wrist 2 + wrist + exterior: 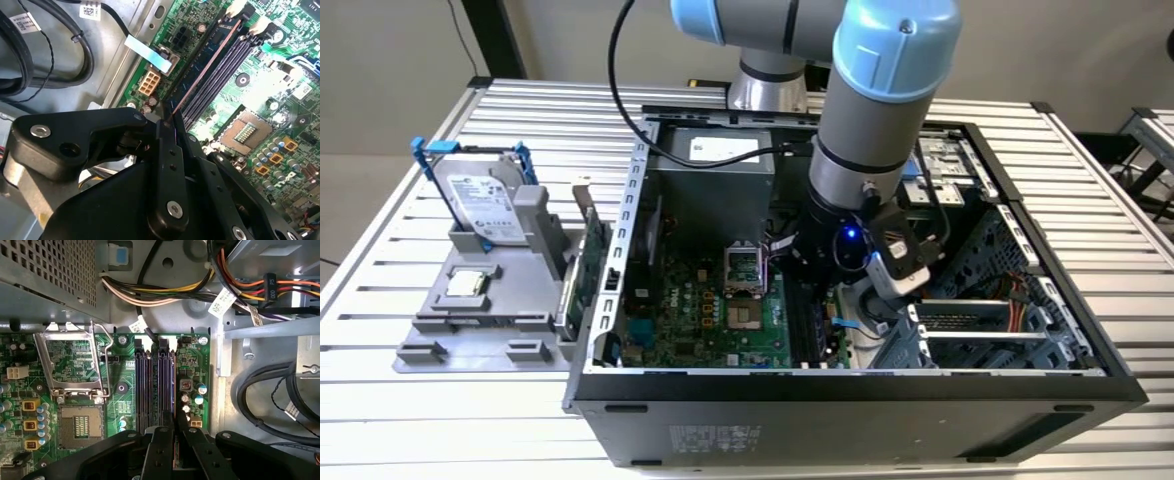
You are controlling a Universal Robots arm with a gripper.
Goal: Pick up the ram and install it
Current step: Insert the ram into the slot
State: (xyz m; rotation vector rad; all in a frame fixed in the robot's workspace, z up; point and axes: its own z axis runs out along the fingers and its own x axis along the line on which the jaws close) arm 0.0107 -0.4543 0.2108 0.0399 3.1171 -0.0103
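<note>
A: Starting nearest, what is the gripper [167, 127] doing?

B: In the second wrist view its black fingers [170, 150] are drawn narrow, pinched on the near end of the ram [210, 60], which runs edge-on away from them along the black slots [225, 65]. In the first wrist view the same fingers [162, 440] close over the slot bank [155, 385] from the near side.

A: So where does the ram sit?

B: Held in the gripper, lined up over the slot nearest the chassis wall. I judge it to be at or partly in that slot; I cannot tell whether it is fully seated. The white latches [236, 8] at the far end look tipped outward, which suggests it has not clicked home.

A: Which step is this, then?

B: Pick-up is done; this is the insertion. Finishing it calls for keeping the stick square to the slot and pressing evenly straight down, so that neither end rides high.

A: And farther off?

B: In the exterior view the arm [881, 120] reaches down into the open computer case [854, 385], over the motherboard [707, 310]. The empty processor socket [80, 425] lies beside the slots. Beyond them are the bundled cables [150, 295] and the power supply [707, 170] at the far wall. Outside the case, on the exterior view's left, a grey fixture [480, 310] holds the hard drive [487, 205] with blue handles.
</note>
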